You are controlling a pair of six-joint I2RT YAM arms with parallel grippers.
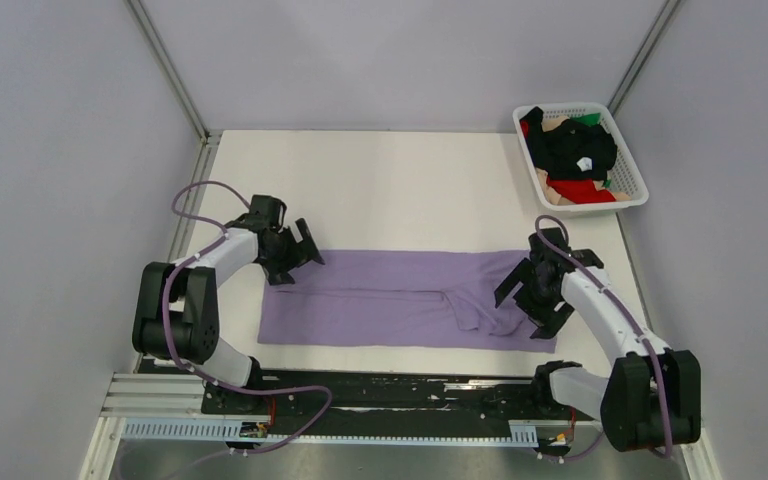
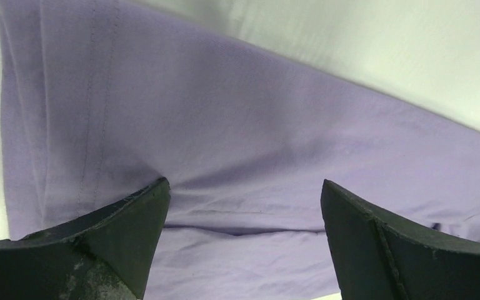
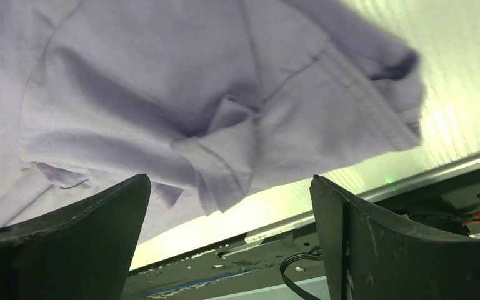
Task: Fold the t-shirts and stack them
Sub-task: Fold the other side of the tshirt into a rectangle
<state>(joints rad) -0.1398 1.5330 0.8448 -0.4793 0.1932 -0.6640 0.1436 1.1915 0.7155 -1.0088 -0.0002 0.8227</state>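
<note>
A lavender-purple t-shirt (image 1: 390, 300) lies folded into a long band across the middle of the white table. My left gripper (image 1: 298, 257) is open above the band's left end; in the left wrist view its fingers (image 2: 131, 231) straddle a fold line in the purple cloth (image 2: 244, 137). My right gripper (image 1: 532, 300) is open over the band's rumpled right end, where a sleeve (image 3: 225, 156) bunches up near the front edge of the table. Black, red, beige and green shirts (image 1: 570, 150) lie piled in the basket.
A white lattice basket (image 1: 632, 170) stands at the back right corner. A metal rail (image 1: 360, 395) with cables runs along the near edge, also in the right wrist view (image 3: 325, 212). Grey walls enclose the table.
</note>
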